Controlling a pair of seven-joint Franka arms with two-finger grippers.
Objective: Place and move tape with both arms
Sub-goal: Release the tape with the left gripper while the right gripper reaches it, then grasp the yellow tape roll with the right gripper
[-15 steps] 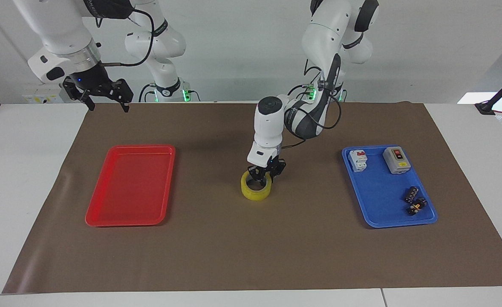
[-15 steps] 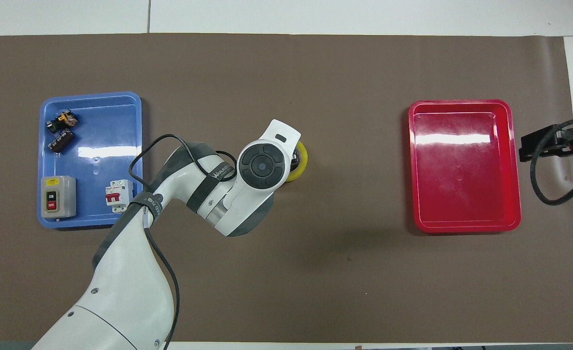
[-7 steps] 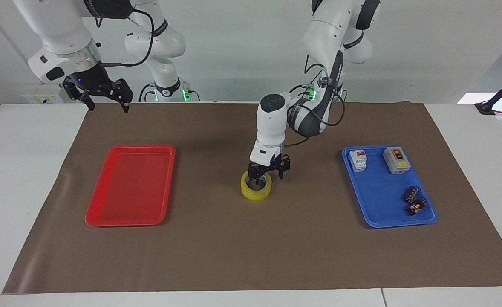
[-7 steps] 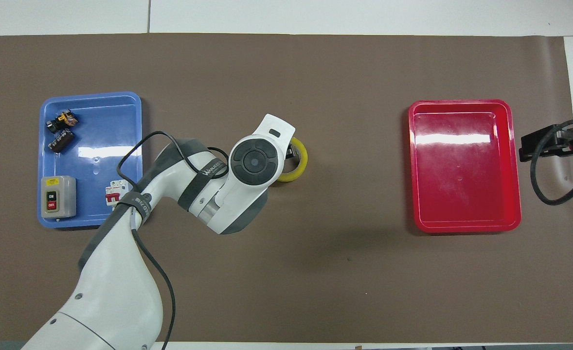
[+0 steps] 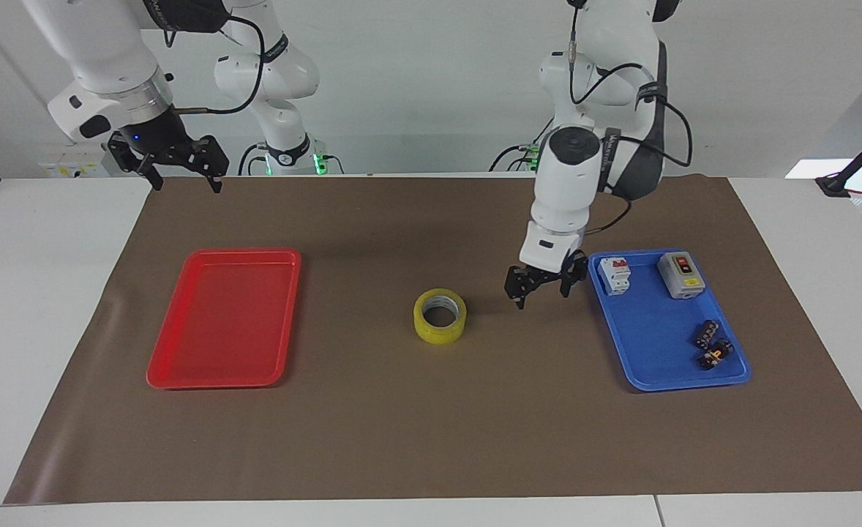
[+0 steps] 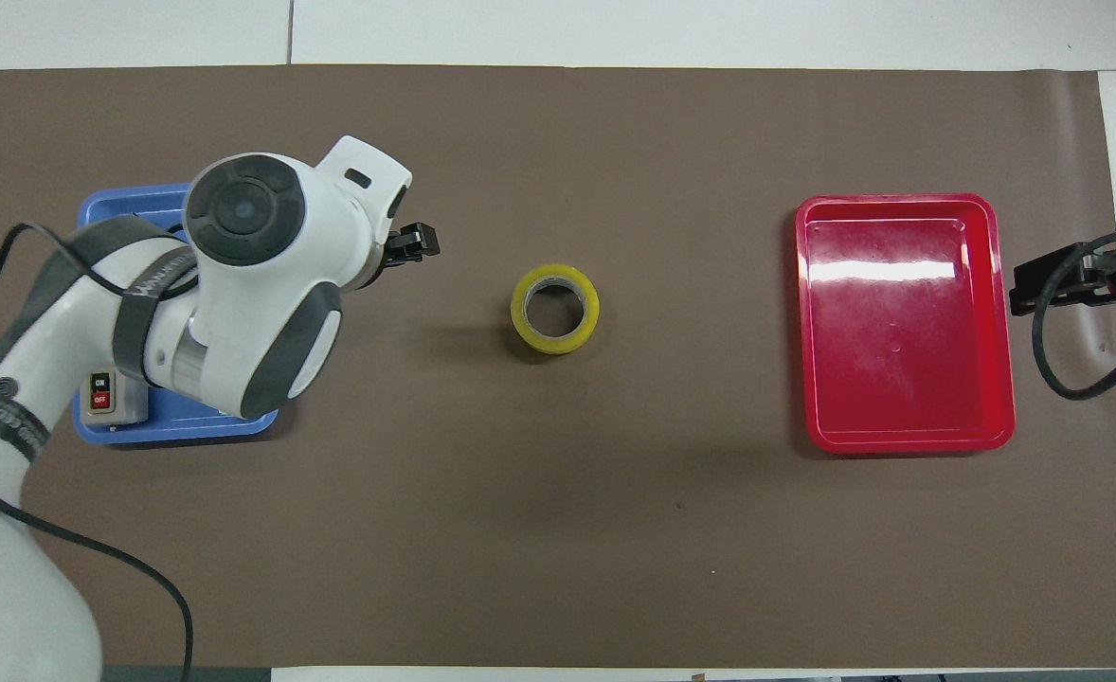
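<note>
In the middle of the brown mat (image 5: 431,439) sits the tape (image 5: 440,315), flat on its side, hole up, with nothing touching it. That's the news: a moment ago the left gripper (image 5: 544,285) was down on that roll, fingers at its rim; now it has let go and swung away toward its own end of the table. It hangs empty over the bare mat between the roll and the blue tray (image 5: 647,366), jaws spread wide. In the overhead view the roll (image 6: 555,309) shows clear and whole, well apart from the big white arm drawn over the blue tray (image 6: 179,431).

So the placing looks done. The tape lies about midway between the blue tray and the red tray (image 5: 182,377), free for the taking.

Up at the right arm's end, the right gripper (image 5: 178,176) waits high above the mat's corner, jaws apart and empty, no different from a second ago. The red tray is bare inside. My read: the next leg belongs to that right arm, coming down over the roll and carrying it on, likely to the red tray.

The switch box (image 5: 680,275), the breaker (image 5: 615,276) and the small black blocks (image 5: 710,345) rest in the blue tray, undisturbed.
</note>
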